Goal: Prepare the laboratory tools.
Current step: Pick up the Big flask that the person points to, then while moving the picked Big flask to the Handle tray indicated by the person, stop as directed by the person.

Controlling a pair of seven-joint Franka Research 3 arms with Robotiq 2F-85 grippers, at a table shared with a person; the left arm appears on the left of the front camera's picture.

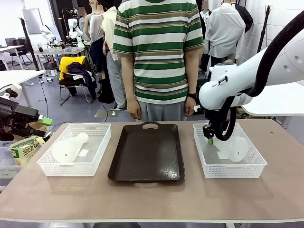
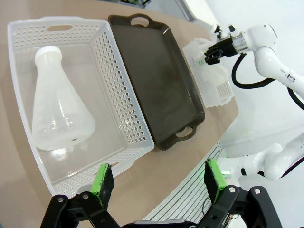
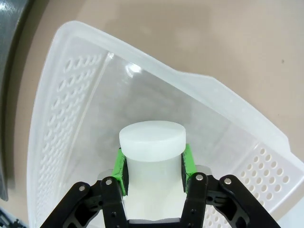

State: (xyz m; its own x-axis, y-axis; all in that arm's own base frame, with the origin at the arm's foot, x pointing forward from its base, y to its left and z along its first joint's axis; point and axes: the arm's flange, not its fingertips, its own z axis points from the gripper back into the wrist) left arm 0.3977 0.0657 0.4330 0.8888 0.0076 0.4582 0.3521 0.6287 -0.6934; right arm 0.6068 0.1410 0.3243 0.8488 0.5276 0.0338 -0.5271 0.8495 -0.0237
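One frosted-white flask point(image 1: 68, 148) lies on its side in the left white mesh basket point(image 1: 97, 159), neck toward the far side; the left wrist view has this flask point(image 2: 57, 104) below and ahead of my left gripper point(image 2: 158, 183). That gripper is open, holds nothing, and hovers off the table's left end point(image 1: 42, 122). The other flask point(image 1: 236, 148) lies in the right basket point(image 1: 232, 171). My right gripper point(image 1: 209, 138) reaches down into that basket, and its green pads point(image 3: 121, 172) are shut on the flask's neck point(image 3: 152, 142) just below the rim.
A dark brown tray point(image 1: 147, 152) lies between the two baskets. A person in a striped shirt point(image 1: 159, 52) stands at the far edge, hands hanging at the sides. A green-and-white packet point(image 1: 26, 147) sits off the table's left end.
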